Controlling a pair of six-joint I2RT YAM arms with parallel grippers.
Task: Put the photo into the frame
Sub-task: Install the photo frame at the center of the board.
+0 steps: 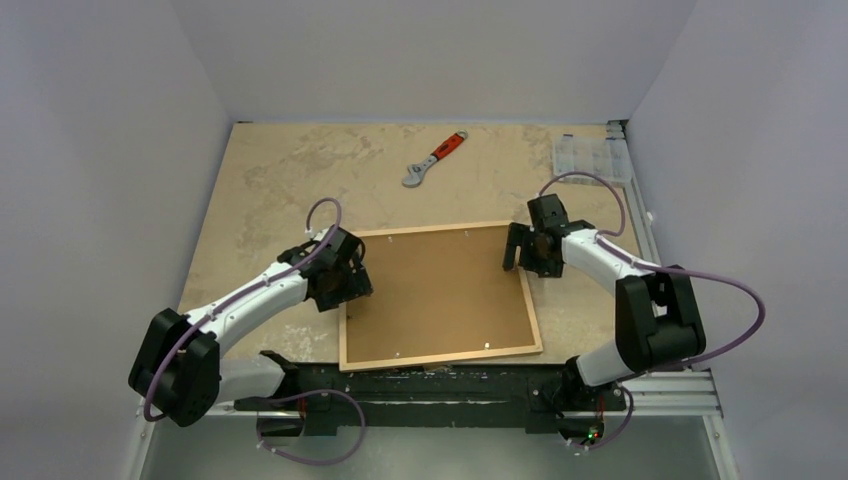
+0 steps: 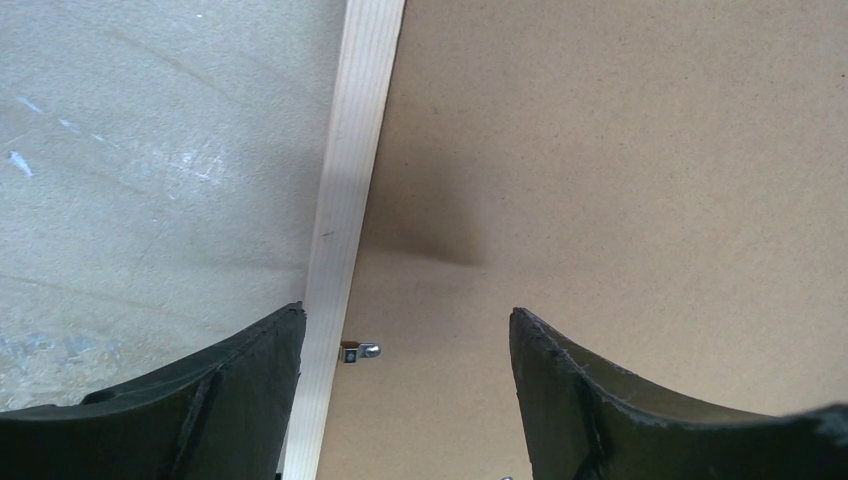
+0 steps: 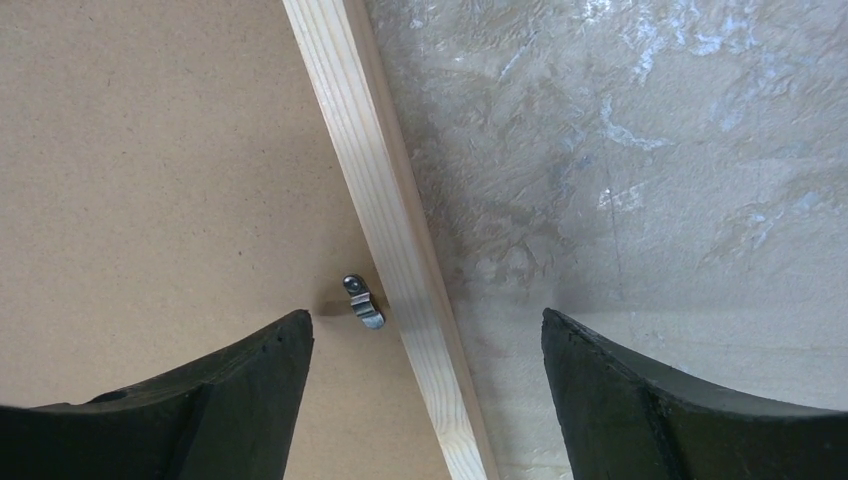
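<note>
Frame point(image 1: 440, 358) lies back-up near the front middle of the table point(image 1: 270, 190): thin pale wood strips around a plain brown backing board point(image 1: 440, 290). From the top camera, the left gripper point(image 1: 350, 288) hangs over its left edge and the right gripper point(image 1: 520, 252) over its right edge. An orange-handled wrench point(image 1: 433, 158) and a clear box point(image 1: 590, 158) sit well apart at the far side.

In the left wrist view, the dark fingers stand wide apart, gripping nothing. The left strip point(image 2: 345, 200) runs between them, with a small metal clip point(image 2: 360, 350) just beside it on the board.

In the right wrist view, the fingers are likewise spread and empty, astride the right strip point(image 3: 385, 200). A turn clip point(image 3: 363, 300) sits just short of its inner side.
</note>
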